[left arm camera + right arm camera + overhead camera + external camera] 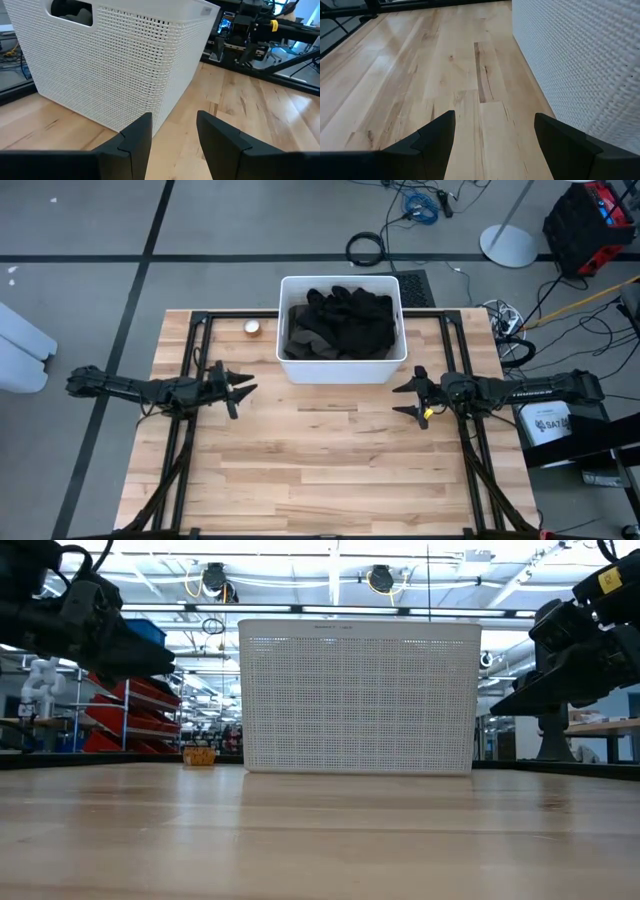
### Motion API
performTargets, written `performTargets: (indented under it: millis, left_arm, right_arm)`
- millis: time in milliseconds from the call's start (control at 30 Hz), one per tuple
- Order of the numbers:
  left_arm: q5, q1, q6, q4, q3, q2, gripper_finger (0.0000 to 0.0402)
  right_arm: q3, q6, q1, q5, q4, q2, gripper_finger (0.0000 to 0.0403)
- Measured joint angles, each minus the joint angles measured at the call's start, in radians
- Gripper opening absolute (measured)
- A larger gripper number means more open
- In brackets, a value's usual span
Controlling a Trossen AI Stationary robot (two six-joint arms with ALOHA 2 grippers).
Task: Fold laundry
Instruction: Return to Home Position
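Black laundry (340, 325) fills the white bin (341, 279), a small round object (252, 328) lying left. Left claw (244, 386) and right claw (398, 400) hover spread beside its near corners.

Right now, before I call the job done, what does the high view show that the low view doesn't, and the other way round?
Only the high view: the black laundry piled inside the white bin, and both arms whole, with the left gripper and right gripper open and empty on either side of the bin's front. Only the low view: the room behind, with red shelving; the bin's wall hides its contents. Both: the bin, the wooden table, and a small round object on the left arm's side.
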Motion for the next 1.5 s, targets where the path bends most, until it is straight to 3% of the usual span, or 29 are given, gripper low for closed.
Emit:
performTargets:
  millis: [300,533,1000,1500]
  left_arm:
    - [0.000,0.000,0.000,0.000,0.000,0.000,0.0164]
    - [0.000,0.000,-0.001,-0.001,0.000,0.000,0.0164]
    - [0.000,0.000,-0.001,-0.001,0.000,0.000,0.0164]
    - [0.000,0.000,-0.001,-0.001,0.000,0.000,0.0164]
  right_arm:
    - [0.000,0.000,0.029,-0.005,-0.005,-0.032,0.0260]
    - [0.000,0.000,0.061,-0.002,-0.006,-0.192,0.0260]
    - [0.001,0.000,0.130,-0.002,-0.005,-0.367,0.0260]
    - [0.000,0.000,0.146,-0.003,-0.008,-0.379,0.0260]
